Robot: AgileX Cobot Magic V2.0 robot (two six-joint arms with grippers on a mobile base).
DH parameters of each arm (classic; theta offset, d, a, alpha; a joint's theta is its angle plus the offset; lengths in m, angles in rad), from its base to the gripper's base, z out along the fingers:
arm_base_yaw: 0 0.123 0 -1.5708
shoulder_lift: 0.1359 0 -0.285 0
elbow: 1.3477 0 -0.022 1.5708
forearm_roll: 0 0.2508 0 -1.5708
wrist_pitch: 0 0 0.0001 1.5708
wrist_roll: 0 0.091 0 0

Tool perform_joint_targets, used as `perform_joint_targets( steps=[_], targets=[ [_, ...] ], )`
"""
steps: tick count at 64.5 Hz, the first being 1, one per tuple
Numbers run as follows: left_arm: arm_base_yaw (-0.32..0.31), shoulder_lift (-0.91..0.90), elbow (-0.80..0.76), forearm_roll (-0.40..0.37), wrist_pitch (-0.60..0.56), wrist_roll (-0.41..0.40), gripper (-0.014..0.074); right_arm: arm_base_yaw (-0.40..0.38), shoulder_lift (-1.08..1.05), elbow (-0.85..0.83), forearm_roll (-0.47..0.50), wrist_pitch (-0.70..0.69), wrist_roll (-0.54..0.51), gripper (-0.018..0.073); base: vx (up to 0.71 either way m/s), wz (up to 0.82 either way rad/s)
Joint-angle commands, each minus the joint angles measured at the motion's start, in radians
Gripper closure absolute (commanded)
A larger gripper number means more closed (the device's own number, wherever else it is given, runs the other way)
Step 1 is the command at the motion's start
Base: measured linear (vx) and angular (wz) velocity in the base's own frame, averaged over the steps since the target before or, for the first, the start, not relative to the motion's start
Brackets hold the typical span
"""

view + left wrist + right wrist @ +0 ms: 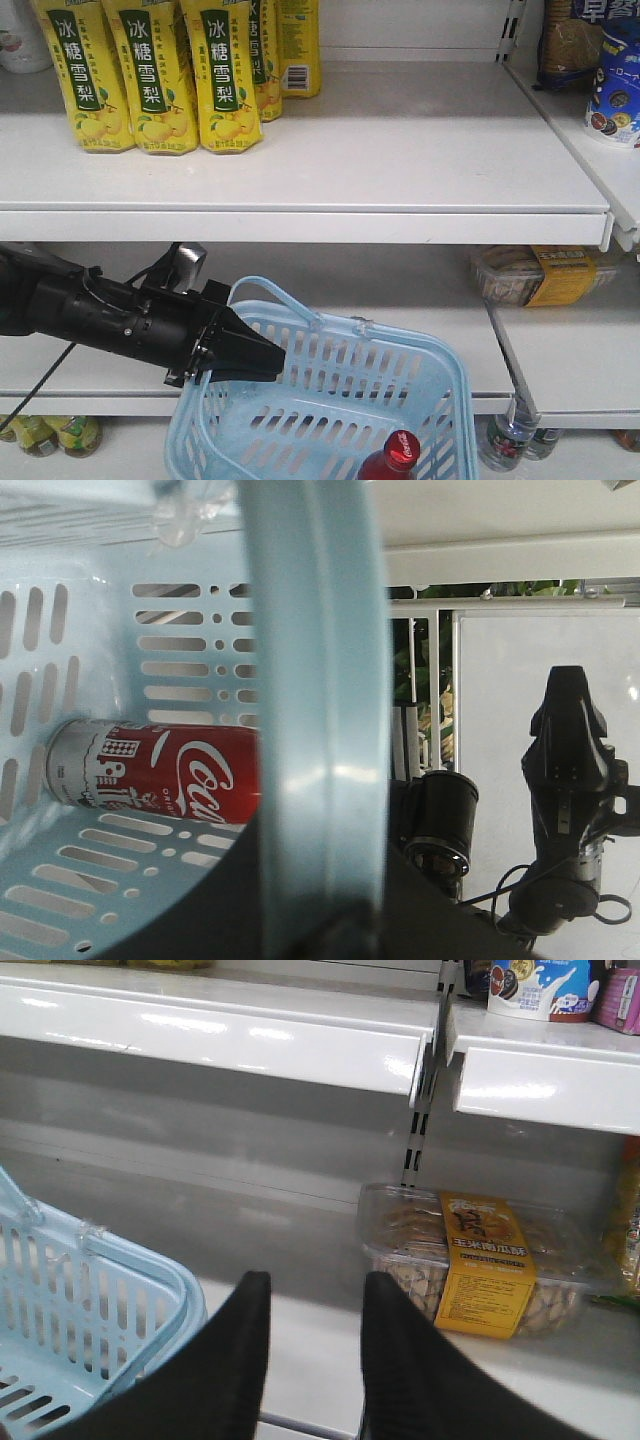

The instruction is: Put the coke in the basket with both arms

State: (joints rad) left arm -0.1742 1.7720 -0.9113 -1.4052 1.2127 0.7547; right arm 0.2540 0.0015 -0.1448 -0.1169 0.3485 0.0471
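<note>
Red and slim, the Coca-Cola bottle (pixel 397 457) already lies inside the light blue slotted plastic basket (pixel 440 380). The left tool (pixel 262 357) pinches the basket's handle; the right tool (pixel 315 1360) hangs spread and empty beside it. The placing looks done; next likely calls for steadying the basket.

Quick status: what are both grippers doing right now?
Left gripper: shut on the light blue plastic basket's handle.
Right gripper: open, holding nothing.
</note>
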Motion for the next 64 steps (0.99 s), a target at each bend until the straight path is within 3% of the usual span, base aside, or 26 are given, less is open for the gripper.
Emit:
perform_joint_targets(
  steps=[1,4,64],
  targets=[
    [0.001,-0.046,-0.022,-0.104,-0.003,0.014,0.0602,-0.004,0.012,-0.028,0.005,-0.079,0.003,0.0530,0.00,0.00],
    [0.001,-0.046,-0.022,-0.104,-0.003,0.014,0.0602,-0.004,0.012,-0.028,0.006,-0.079,0.004,0.0576,0.00,0.00],
    [-0.020,-0.061,-0.019,-0.107,-0.003,0.014,0.0603,-0.004,0.012,-0.028,0.009,-0.073,-0.009,0.0569,0.00,0.00]
  ],
)
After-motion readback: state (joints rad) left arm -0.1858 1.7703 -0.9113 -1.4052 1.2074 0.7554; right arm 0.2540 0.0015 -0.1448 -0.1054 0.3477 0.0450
